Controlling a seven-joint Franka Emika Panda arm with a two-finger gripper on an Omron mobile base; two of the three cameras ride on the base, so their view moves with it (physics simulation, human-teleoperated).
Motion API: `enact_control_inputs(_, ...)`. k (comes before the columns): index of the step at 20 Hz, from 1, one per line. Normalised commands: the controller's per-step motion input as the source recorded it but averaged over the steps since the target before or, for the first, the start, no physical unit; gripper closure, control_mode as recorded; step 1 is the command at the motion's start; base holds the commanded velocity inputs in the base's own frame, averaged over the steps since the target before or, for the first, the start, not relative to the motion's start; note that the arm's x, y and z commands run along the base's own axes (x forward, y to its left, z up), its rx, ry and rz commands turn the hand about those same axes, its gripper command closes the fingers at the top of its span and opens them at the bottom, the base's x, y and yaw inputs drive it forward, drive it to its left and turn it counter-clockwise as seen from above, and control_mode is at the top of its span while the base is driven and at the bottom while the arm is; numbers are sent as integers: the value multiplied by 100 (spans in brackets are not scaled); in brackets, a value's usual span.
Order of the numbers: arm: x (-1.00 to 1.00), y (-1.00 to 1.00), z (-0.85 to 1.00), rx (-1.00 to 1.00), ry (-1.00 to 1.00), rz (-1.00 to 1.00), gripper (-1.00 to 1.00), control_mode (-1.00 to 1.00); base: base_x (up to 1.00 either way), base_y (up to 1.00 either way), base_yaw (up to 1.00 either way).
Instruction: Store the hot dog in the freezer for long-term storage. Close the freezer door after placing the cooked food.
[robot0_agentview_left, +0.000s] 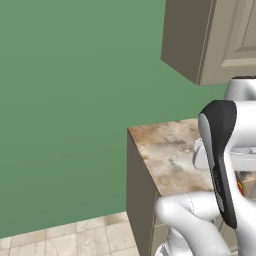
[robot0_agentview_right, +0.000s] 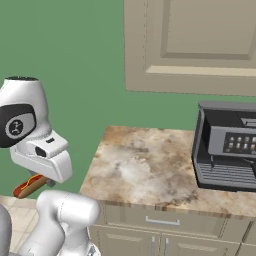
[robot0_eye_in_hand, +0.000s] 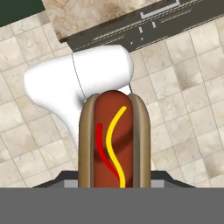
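My gripper (robot0_agentview_right: 36, 179) is shut on the hot dog (robot0_agentview_right: 29, 186), a red-orange sausage in a tan bun. It hangs low at the left of the right base view, off the counter's left end and over the floor. In the hand view the hot dog (robot0_eye_in_hand: 114, 140) stands lengthwise between the jaws, with red and yellow sauce lines on top and floor tiles beneath it. The freezer and the freezer door are out of view.
A marbled counter (robot0_agentview_right: 145, 165) with drawers (robot0_agentview_right: 162, 220) below stands ahead, its left end (robot0_agentview_left: 140, 200) against open tiled floor (robot0_agentview_left: 60, 240). A dark coffee machine (robot0_agentview_right: 227, 150) sits at the counter's right. Beige wall cabinets (robot0_agentview_right: 190, 45) hang above it, and a green wall (robot0_agentview_left: 65, 100) lies behind.
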Motion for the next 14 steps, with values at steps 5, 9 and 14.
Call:
enact_control_inputs(5,-2,0,0,0,0,0,100,-100,0,0,0)
enact_control_inputs(9,0,0,0,0,0,0,100,100,-29,-8,-6)
enact_control_inputs(14,0,0,0,0,0,0,100,100,-56,-35,-28)
